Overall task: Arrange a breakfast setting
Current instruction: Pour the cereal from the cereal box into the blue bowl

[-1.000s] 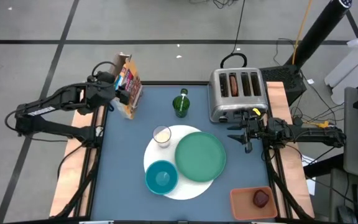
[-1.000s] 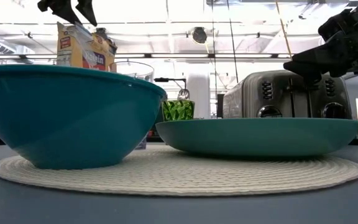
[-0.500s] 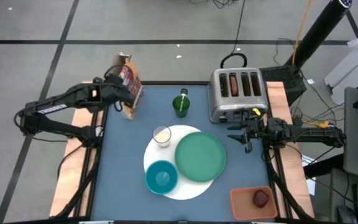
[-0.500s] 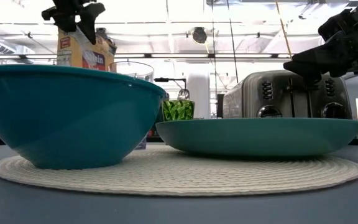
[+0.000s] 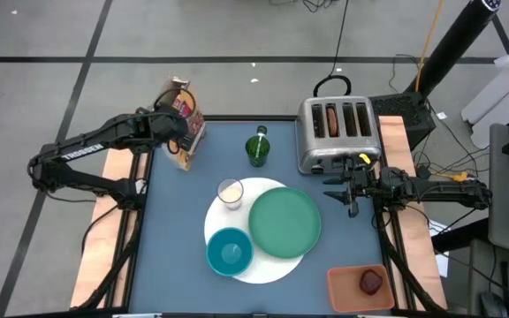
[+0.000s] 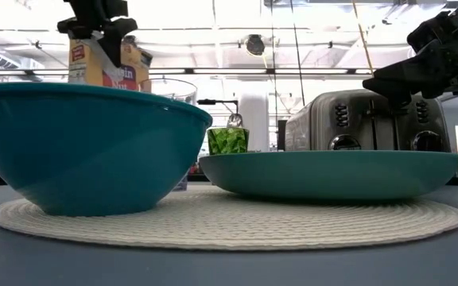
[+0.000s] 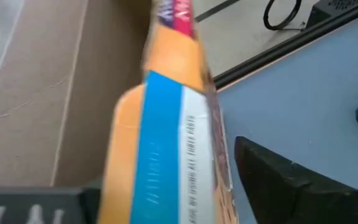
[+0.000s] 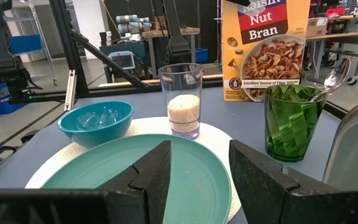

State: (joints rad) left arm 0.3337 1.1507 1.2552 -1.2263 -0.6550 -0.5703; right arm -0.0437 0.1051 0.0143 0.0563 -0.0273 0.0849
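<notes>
Left end effector (image 5: pixel 180 134) now astride cereal box (image 5: pixel 186 126) — closing

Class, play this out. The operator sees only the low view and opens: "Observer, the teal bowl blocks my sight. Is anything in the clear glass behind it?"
Observer: Yes. The right wrist view shows the clear glass partly filled with something white.
Operator: Is the toaster loaded?
Observer: From above, a brown bagel sits in one slot of the toaster.
Operator: Where is the fruit?
Observer: The high view shows a dark-red fruit lying in an orange tray at the table corner on the right arm's side, far from the toaster.
</notes>
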